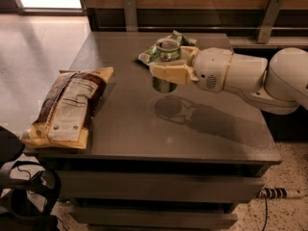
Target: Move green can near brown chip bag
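The green can (166, 52) has a silver top and is held upright above the grey table (144, 129). My gripper (168, 72) is shut on the can, with its cream fingers (171, 74) wrapped around the can's middle. The white arm reaches in from the right. The brown chip bag (67, 107) lies flat at the table's left front edge, with yellow edges and its white label up. The can is well to the right of the bag, over the table's middle back.
A light green snack bag (153, 55) lies on the table behind the can. A wooden wall with two metal brackets runs behind the table. Dark equipment and cables sit on the floor at the lower left.
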Robot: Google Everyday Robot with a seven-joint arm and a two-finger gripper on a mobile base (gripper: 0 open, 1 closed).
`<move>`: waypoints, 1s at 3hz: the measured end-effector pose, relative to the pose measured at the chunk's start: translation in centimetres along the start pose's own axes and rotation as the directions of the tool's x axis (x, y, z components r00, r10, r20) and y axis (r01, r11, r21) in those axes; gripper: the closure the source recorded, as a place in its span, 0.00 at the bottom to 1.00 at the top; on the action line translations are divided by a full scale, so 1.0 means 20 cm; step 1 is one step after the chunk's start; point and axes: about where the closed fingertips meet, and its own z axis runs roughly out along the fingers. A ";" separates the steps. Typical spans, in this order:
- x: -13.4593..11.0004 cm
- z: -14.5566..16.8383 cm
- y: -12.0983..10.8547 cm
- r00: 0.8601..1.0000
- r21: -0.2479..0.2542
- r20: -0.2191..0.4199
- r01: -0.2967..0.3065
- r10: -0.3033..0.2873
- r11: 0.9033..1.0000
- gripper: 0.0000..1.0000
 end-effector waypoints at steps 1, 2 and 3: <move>-0.01 0.03 0.12 1.000 -0.093 0.017 0.004 -0.002 0.996 1.00; -0.01 0.03 0.12 1.000 -0.093 0.017 0.004 -0.002 0.996 1.00; 0.06 0.08 0.23 0.999 -0.040 -0.045 -0.022 0.020 0.999 1.00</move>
